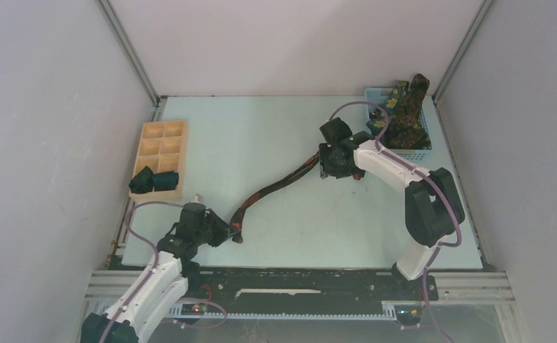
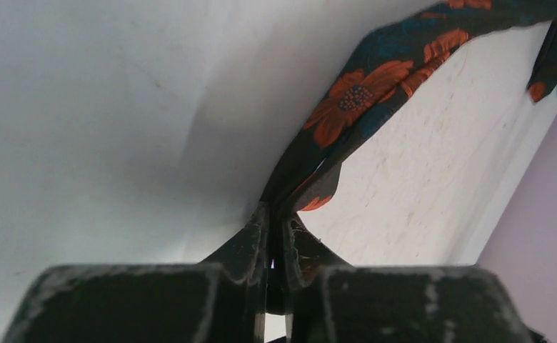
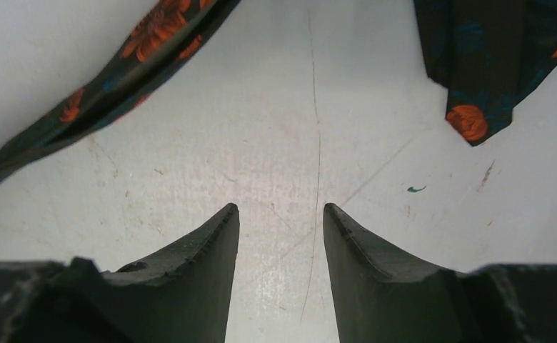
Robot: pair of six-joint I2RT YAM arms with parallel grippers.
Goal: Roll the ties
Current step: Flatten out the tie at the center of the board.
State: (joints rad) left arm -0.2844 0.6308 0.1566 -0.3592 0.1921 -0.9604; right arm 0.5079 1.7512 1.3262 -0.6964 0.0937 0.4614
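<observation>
A black tie with red-orange flowers lies stretched across the table from the lower left to the upper right. My left gripper is shut on its near end; in the left wrist view the tie runs up and away from the closed gripper. My right gripper is open and empty, hovering by the tie's far end. In the right wrist view the tie passes upper left and its pointed tip lies upper right of the gripper. Dark green ties are heaped in the basket.
A blue mesh basket stands at the back right corner. A pale wooden compartment tray lies at the left edge, with two dark rolled pieces at its near end. Grey walls enclose the table on three sides.
</observation>
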